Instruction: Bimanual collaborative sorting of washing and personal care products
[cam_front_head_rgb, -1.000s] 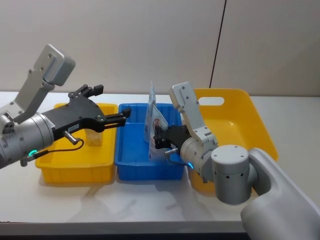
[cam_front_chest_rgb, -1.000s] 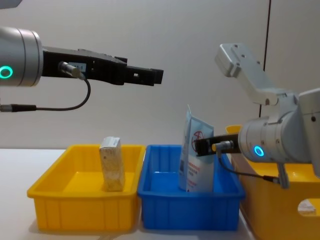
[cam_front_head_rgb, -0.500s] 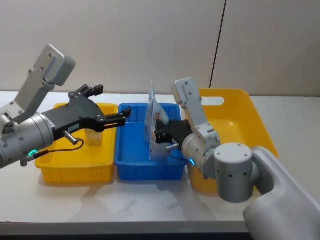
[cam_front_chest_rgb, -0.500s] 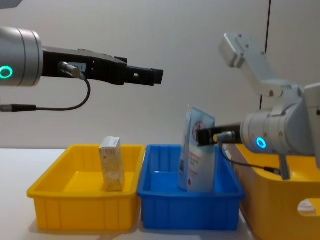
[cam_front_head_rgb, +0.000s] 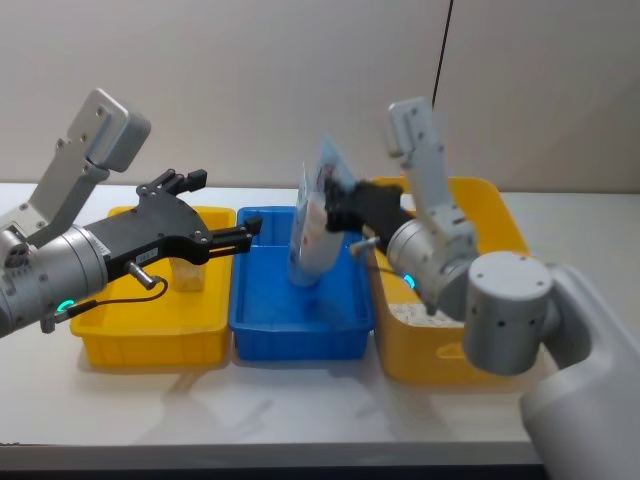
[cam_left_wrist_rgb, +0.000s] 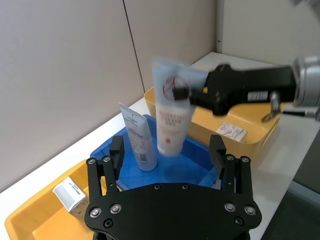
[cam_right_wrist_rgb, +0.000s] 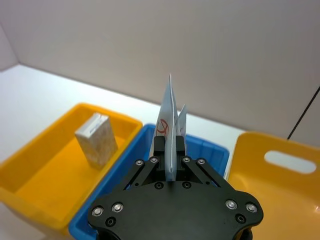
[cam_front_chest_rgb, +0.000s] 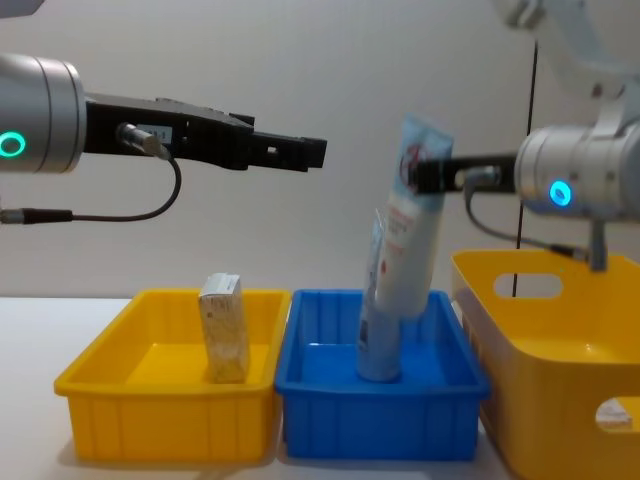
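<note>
Tube (cam_front_chest_rgb: 410, 225), white with pale-blue crimped top and red round mark, is pinched at its top end by the right tool (cam_front_chest_rgb: 428, 176) and hangs tilted in the air above the blue bin (cam_front_chest_rgb: 330, 410). Its lower end is near, maybe touching, a second tube (cam_front_chest_rgb: 375, 310) that stands upright in that bin; contact cannot be told. In the left wrist view the held tube (cam_left_wrist_rgb: 171, 112) hangs just beside the standing tube (cam_left_wrist_rgb: 139, 136), and the right tool (cam_left_wrist_rgb: 200, 92) is clamped on the held tube's flat top.

A beige carton (cam_front_chest_rgb: 225, 328) stands upright in the small yellow bin (cam_front_chest_rgb: 120, 420) at the left end of the row on the tabletop (cam_front_head_rgb: 300, 405). The large yellow bin (cam_front_chest_rgb: 560, 400) with a handle slot sits at the right end, with small sachets (cam_left_wrist_rgb: 231, 131) on its floor.

The left tool (cam_front_chest_rgb: 288, 150) hovers high over the gap between the small yellow and blue bins, fingers spread wide, holding nothing.

Judgement: the tube is being lifted out or carried for sorting. To do it well, raise the tube straight until its lower end is free of the standing tube and the bin wall before any sideways travel, else the standing tube may tip. The grip is on the flat upper part only, below the crimp, so the body can swing; move slowly and keep the clamp firm. If a handover is meant, the left tool should take the tube's body, below the right tool.
</note>
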